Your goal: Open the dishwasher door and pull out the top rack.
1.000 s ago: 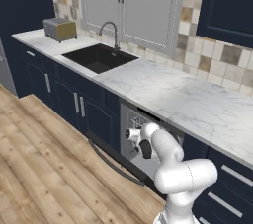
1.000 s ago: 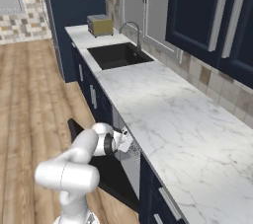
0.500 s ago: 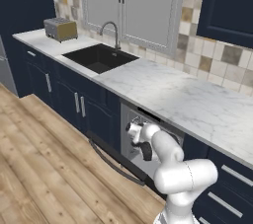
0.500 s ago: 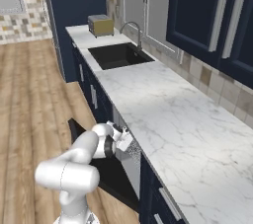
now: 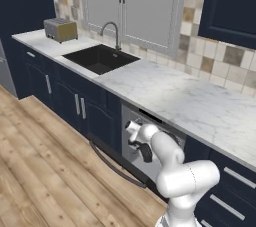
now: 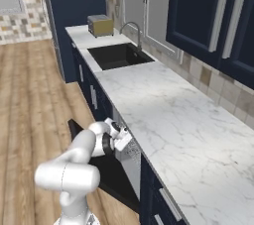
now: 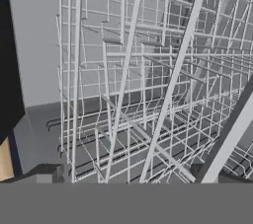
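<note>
One dishwasher door (image 5: 116, 163), a glossy black panel with a long curved bar handle along its outer edge, lay folded down flat over the wooden floor (image 5: 45, 171) below the marble bench (image 5: 190, 101). Its dark inner face showed in the right base view under the arm. Above it the machine's grey cavity stood open between the navy cabinets (image 5: 85, 111), and the white arm reached into that opening with the pincer (image 5: 134, 132) up near the top of the cavity, close under the bench edge.

From the hand camera the top rack (image 7: 148, 94) of thin light-grey wire sat directly ahead and very near, its mesh crossing most of the picture, with the grey side wall of the cavity to one side. In the right base view the rack (image 6: 130, 155) showed as pale wire just inside the opening, beside the hand.

Both fingers of the pincer stood spread to their full width, and wires of the rack lay between them; whether either tip touched the wire could not be told.

Farther along the bench sat a black sink (image 5: 100, 58) with a curved tap (image 5: 112, 33), and beyond it a toaster (image 5: 60, 29) at the far end.
</note>
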You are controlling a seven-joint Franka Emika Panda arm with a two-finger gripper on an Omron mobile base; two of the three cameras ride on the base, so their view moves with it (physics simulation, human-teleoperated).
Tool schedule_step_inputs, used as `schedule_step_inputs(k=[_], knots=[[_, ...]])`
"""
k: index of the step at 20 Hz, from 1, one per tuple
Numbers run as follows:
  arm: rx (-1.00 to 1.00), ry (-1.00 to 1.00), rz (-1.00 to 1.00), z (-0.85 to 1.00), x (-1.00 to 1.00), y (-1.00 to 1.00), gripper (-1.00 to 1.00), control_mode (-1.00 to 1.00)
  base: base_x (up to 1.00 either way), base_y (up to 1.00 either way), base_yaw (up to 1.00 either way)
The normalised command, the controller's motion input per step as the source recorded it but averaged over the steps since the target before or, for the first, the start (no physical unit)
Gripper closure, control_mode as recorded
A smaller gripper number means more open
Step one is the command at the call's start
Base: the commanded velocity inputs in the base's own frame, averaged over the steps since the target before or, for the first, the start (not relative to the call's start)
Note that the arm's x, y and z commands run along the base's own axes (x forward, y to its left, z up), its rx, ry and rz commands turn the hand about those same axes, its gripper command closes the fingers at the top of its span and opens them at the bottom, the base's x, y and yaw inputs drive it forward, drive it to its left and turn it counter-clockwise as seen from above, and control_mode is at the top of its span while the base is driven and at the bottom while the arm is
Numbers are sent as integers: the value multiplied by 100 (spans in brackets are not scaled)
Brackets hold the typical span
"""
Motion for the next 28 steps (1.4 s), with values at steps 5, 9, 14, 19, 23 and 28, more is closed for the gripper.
schedule_step_inputs(k=[5,9,14,19,23,28], knots=[[7,4,2,-51,-58,62,-100,-100,0,0,0],[9,2,0,-33,-65,65,-100,-100,0,0,0],[7,0,0,-15,-57,58,-100,-100,0,0,0],[8,0,0,-5,-59,52,-100,-100,0,0,0],[10,0,0,0,-69,53,-100,-100,0,0,0],[15,1,0,0,-58,42,-100,-100,0,0,0]])
